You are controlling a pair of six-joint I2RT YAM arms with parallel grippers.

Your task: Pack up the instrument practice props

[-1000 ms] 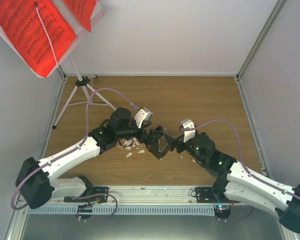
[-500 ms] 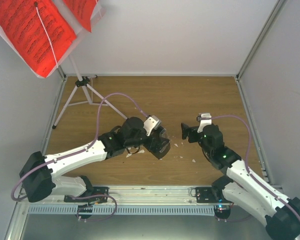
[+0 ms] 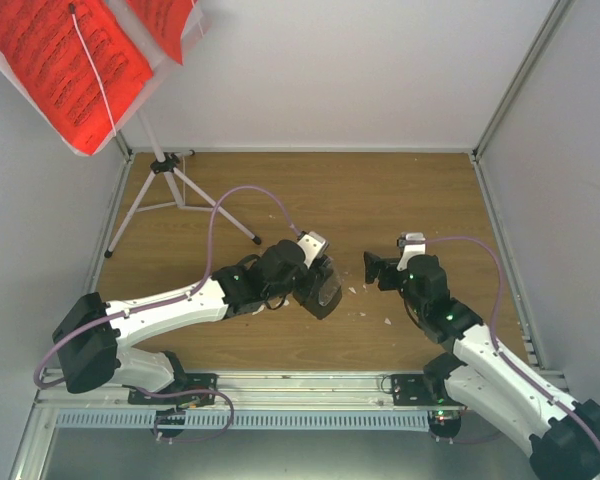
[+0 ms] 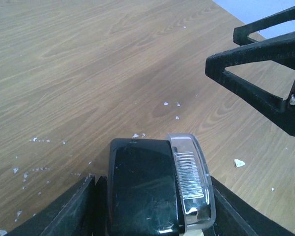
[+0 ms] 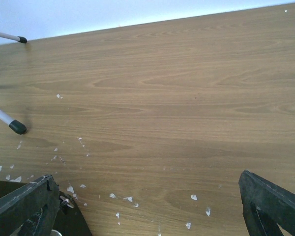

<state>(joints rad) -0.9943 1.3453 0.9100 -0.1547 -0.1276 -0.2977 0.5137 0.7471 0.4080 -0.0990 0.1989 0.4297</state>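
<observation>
The small black metronome (image 4: 142,187), with a clear cover along its right side, stands on the wooden table between the fingers of my left gripper (image 4: 152,182). Both fingers are closing on its sides, but the gripper is not yet shut on it. From above, the metronome (image 3: 322,292) sits at mid-table under my left gripper (image 3: 318,285). My right gripper (image 3: 372,268) stands open a short way to its right, with only bare wood between its fingers (image 5: 265,196). The white music stand (image 3: 160,165) rises at the far left on thin tripod legs, carrying red sheets (image 3: 50,60).
Small white crumbs (image 5: 123,199) are scattered over the wood around the metronome. Two black-tipped stand feet (image 5: 17,128) rest on the table to the left in the right wrist view. Grey walls (image 3: 540,150) close in the table on three sides.
My right gripper has drawn back to the right. My left gripper has come down a little at the metronome and begun to close on it.
</observation>
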